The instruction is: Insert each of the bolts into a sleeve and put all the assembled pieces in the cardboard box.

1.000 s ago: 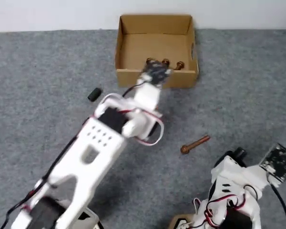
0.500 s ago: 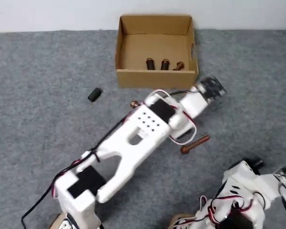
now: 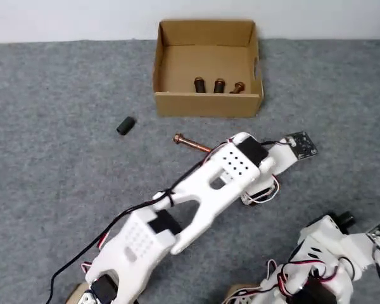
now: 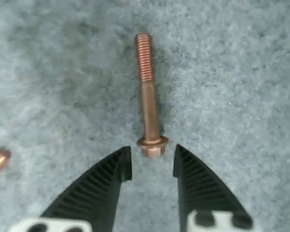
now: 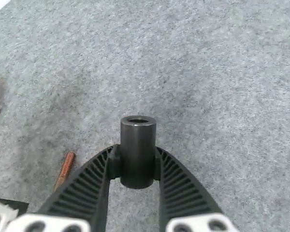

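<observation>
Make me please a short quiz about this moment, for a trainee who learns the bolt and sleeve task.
1. True or false: the right gripper is shut on a black sleeve.
2. How many assembled pieces lie in the cardboard box? A) two B) three C) five
3. Fill in: the open left gripper has the ____ of a bolt at its fingertips.

Key: 1 true; 2 B; 3 head.
</observation>
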Motion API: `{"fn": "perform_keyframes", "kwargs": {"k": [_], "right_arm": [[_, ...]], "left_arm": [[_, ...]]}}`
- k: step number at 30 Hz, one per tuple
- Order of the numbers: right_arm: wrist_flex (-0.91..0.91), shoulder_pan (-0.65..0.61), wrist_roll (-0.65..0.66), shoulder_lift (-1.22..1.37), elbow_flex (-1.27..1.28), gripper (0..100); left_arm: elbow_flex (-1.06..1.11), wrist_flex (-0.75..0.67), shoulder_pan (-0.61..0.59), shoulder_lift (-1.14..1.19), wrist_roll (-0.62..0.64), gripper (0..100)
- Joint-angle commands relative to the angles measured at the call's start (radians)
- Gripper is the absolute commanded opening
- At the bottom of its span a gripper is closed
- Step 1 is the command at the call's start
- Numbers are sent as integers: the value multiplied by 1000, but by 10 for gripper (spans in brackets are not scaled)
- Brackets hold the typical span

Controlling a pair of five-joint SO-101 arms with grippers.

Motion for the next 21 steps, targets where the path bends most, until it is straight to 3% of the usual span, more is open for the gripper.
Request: {"fn": "perform_keyframes", "kwargs": {"k": [1,10,15,19,21], "right_arm": [[-12,13,14,4,-3,8],[-10,10,11,4,-2,8],[-10,8,11,4,-2,8],[-8,7,9,4,-2,8],[-8,7,9,4,-2,8]], "left_arm": [[-223,72,5,97,-9,154],[-621,201,2,404,-9,152],[-651,207,2,425,-9,139],[-651,207,6,390,-6,2],[-651,209,2,370,5,6]]}}
